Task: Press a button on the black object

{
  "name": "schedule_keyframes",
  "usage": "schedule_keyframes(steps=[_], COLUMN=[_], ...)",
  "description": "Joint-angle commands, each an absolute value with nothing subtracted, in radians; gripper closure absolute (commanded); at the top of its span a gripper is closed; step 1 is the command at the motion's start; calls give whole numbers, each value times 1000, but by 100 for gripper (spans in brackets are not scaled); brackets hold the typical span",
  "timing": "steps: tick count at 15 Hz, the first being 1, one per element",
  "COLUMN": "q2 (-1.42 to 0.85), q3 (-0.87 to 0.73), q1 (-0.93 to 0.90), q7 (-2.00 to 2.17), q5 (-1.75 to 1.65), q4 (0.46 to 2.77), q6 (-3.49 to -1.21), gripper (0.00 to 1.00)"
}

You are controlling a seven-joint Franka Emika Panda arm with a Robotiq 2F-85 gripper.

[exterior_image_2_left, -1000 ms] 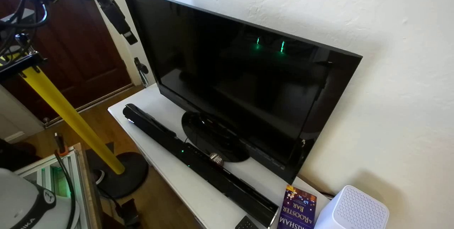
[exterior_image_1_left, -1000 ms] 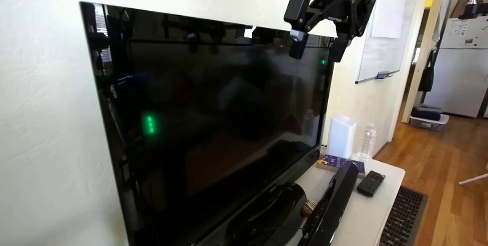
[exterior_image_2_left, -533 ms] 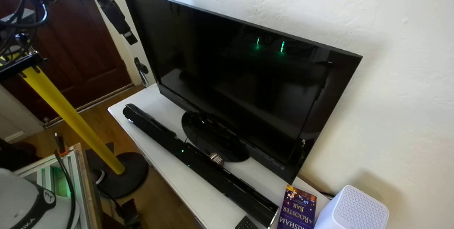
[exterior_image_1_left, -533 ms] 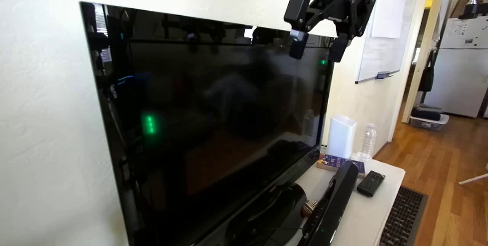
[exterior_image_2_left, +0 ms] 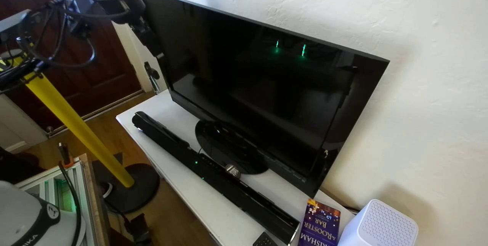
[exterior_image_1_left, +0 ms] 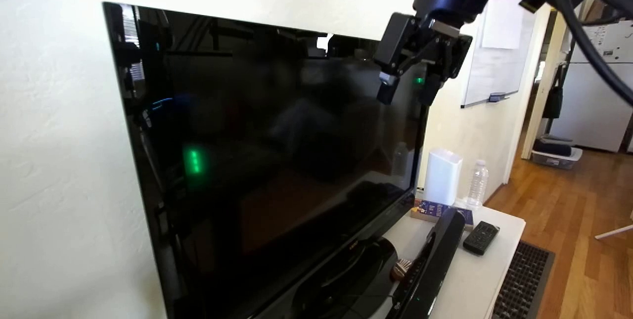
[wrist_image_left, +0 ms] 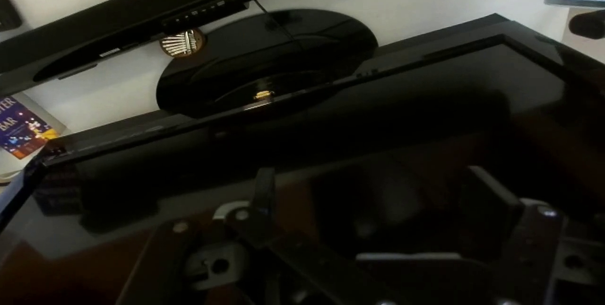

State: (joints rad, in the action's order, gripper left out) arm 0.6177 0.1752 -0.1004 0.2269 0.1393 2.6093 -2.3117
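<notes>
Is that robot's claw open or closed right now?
Open: the wrist view shows the gripper with its fingers spread well apart.

Book [exterior_image_2_left: 320, 219] near short edge of desk [exterior_image_2_left: 213, 209]: "ROOSTER BAR" and cropped "RISHAM" are read. Robot base [exterior_image_2_left: 19, 208] beyond front edge: "IKA" is seen.

White wall [exterior_image_2_left: 427, 97], wooden floor [exterior_image_1_left: 573, 200], dark door [exterior_image_2_left: 91, 82]
</notes>
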Motion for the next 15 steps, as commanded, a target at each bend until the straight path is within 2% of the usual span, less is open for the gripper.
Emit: schedule_keyframes(steps=[1,7,9,10,15], q2=[585,432,359,437,356], q3=[39,-145,-153,-132,-138], q1=[-157,-208,-194,-175,-173], q7=[9,-271,-252,-232,-233], q5=[212,298,306,264,274], q4=[2706,2772,2773,2772,2768], q6=[-2445,-2666,-2752,-2665,-2733], gripper=[0,0,0,0,0])
